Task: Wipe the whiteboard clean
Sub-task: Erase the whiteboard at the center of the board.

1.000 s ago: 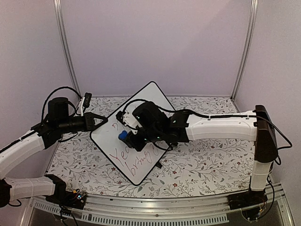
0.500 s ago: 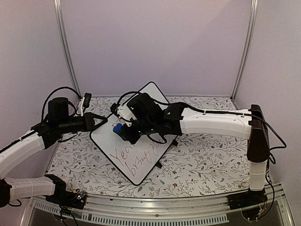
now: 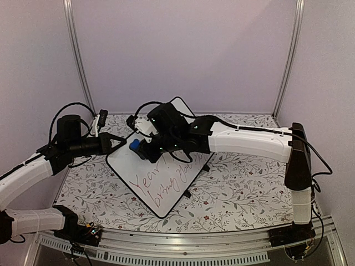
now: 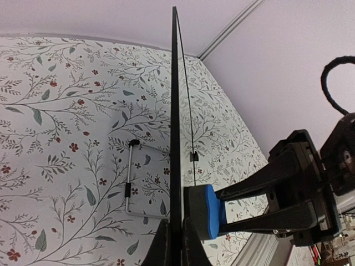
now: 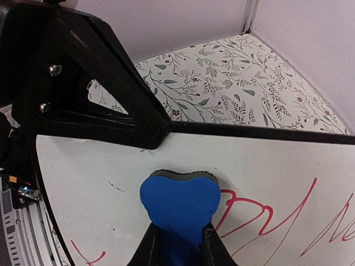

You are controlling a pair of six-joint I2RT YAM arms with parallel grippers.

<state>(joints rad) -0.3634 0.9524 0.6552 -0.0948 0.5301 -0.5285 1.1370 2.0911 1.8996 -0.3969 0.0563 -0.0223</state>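
The whiteboard (image 3: 157,176) is sitting on the floral-patterned table (image 3: 244,188), left of centre, turned so that its corners are pointing toward and away from the arms like a diamond in the top view. A small black foot (image 3: 187,194) is showing beside its lower right edge. Red handwritten marker text (image 3: 160,184) is covering the lower half of the board, while the upper left part is looking white and bare. The left gripper (image 3: 121,143) is reaching in from the left and clenching the board's black rim at its left corner; in the left wrist view its two fingers are pinching the board, seen edge-on, one on each side. The right arm is stretching across from the right, over the board's upper half, and the right gripper (image 3: 141,149) is grasping a small blue eraser (image 3: 134,145) tightly between its fingers. The eraser is sitting near the board's upper left edge, just beside the left gripper's fingers. In the left wrist view the eraser's dark felt face is pressing flat against the writing side of the board. In the right wrist view the red strokes are lying just to the right of the eraser, and a short red mark is showing lower left of it. A thin wire stand leg (image 4: 130,178) is resting on the table behind the board.
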